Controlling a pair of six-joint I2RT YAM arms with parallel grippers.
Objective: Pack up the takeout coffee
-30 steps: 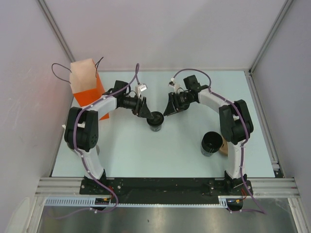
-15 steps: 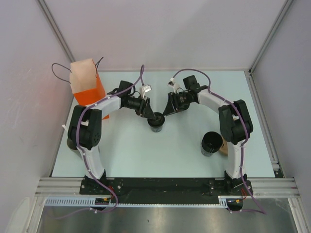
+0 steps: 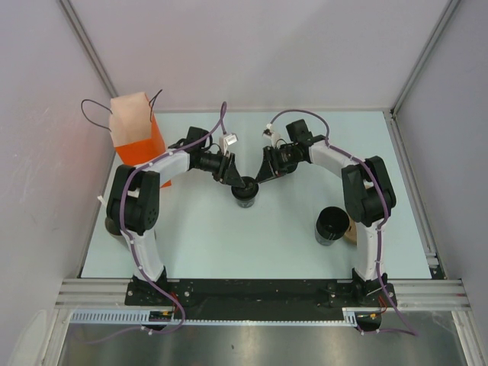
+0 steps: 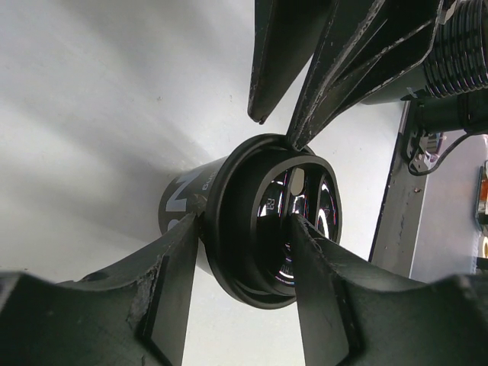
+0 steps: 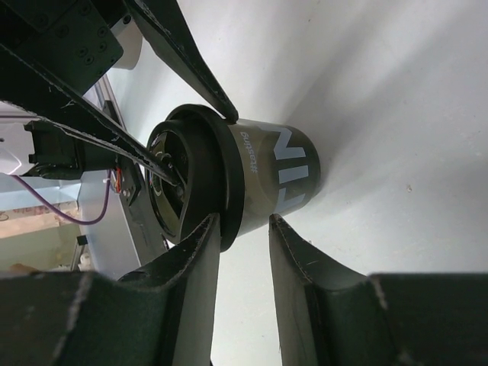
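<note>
Nearest the arm bases, on the right of the pale table (image 3: pixel 198 240), a wider black cup (image 3: pixel 329 226) stands open. A brown piece (image 3: pixel 351 229) that I cannot identify sits just beside it, and neither is touched. Further in, at mid-table, the takeout coffee (image 3: pixel 245 192) stands upright with its lid (image 4: pixel 255 200) on and the arms on either side of it. The left gripper (image 4: pixel 245 223) straddles the lid's edge, with one finger against the outside of the rim and the other across the lid's top. Whether it is really pinching the rim cannot be told, because the fingers hide the contact. The right gripper (image 5: pixel 244 221) comes in from the opposite side with its fingers mostly closed. One tip is at the lid's rim and the other by the cup wall, the lid's edge shows between them, and they are closing on it. Farthest back on the left, well apart from the cup, an orange paper bag (image 3: pixel 136 136) with cord handles stands upright, seemingly with its mouth up. As for progress, the cup looks capped, though I cannot tell whether the lid is fully seated. The packing itself has not begun. The cup sits on the table, so securing a grip, lifting it, carrying it to the bag and lowering it inside without tipping all remain.
</note>
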